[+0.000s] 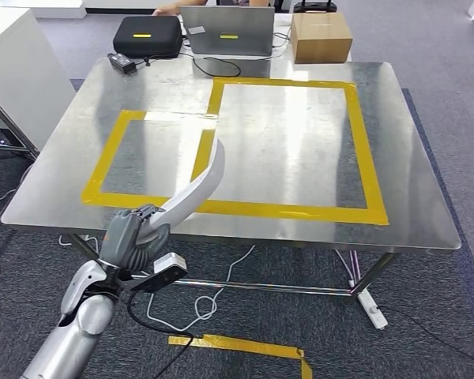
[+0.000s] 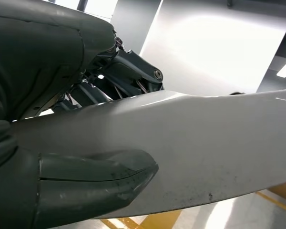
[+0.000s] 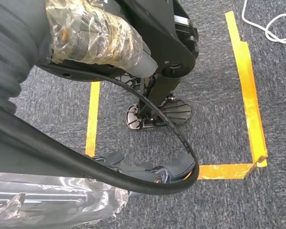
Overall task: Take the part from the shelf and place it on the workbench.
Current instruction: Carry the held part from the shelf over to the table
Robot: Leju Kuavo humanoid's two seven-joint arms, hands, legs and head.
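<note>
The fingers (image 2: pixel 98 183) of the left hand (image 1: pixel 127 237) are clamped on the near end of the part (image 1: pixel 200 183), a long, curved, pale grey blade-like piece; in the left wrist view a thick thumb lies across the part's broad face while darker fingers close on it from the other side; in the head view the part rises from the left hand at a slant, up and away over the near edge of the desk (image 1: pixel 401 142), its far tip above the yellow tape outline (image 1: pixel 366 170) where the smaller rectangle meets the larger one; whether the tip touches the metal top I cannot tell. The left hand itself sits just short of the desk's near edge, with the silver arm coming in from below.

The right hand (image 3: pixel 148 169) hangs low over grey carpet (image 3: pixel 220 76) marked with yellow tape lines; its dark fingers are partly hidden behind a black cable, and I cannot tell whether they are apart or together.

At the far edge of the desk stand a black case (image 1: pixel 148 35), a laptop (image 1: pixel 227 31) and a cardboard box (image 1: pixel 321 36); a white cable (image 1: pixel 211 304) and a power strip (image 1: pixel 373 309) lie on the floor beneath.
</note>
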